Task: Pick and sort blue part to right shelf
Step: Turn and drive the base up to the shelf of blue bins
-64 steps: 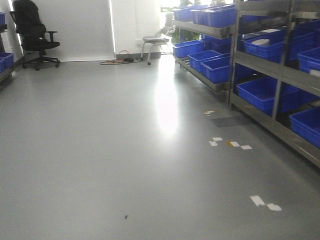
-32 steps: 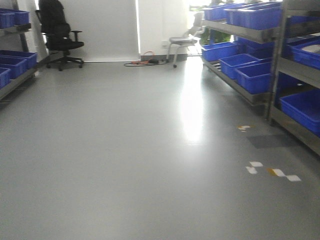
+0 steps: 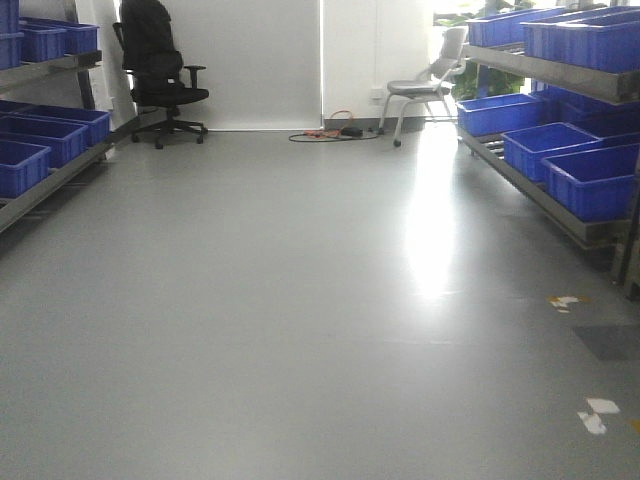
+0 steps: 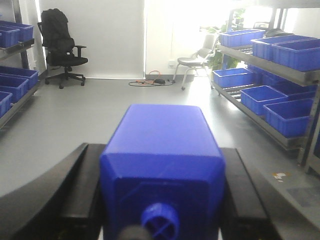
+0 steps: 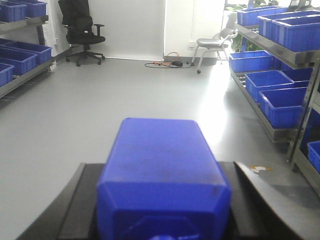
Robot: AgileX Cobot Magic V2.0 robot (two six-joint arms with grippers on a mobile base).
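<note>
Left hand [image 4: 160, 165] closed on a blue part [image 4: 162, 132] at lower centre, right hand [image 5: 162, 180] gripping a second blue part [image 5: 161, 147], right shelf [image 3: 560, 74] with blue bins [image 3: 590, 180] along right edge

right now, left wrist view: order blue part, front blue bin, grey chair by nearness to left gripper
1. blue part, held in the left gripper.
2. front blue bin, low on the right.
3. grey chair, far back, right of centre.

A storeroom: metal shelves [image 3: 540, 190] of blue bins [image 3: 592, 180].
</note>
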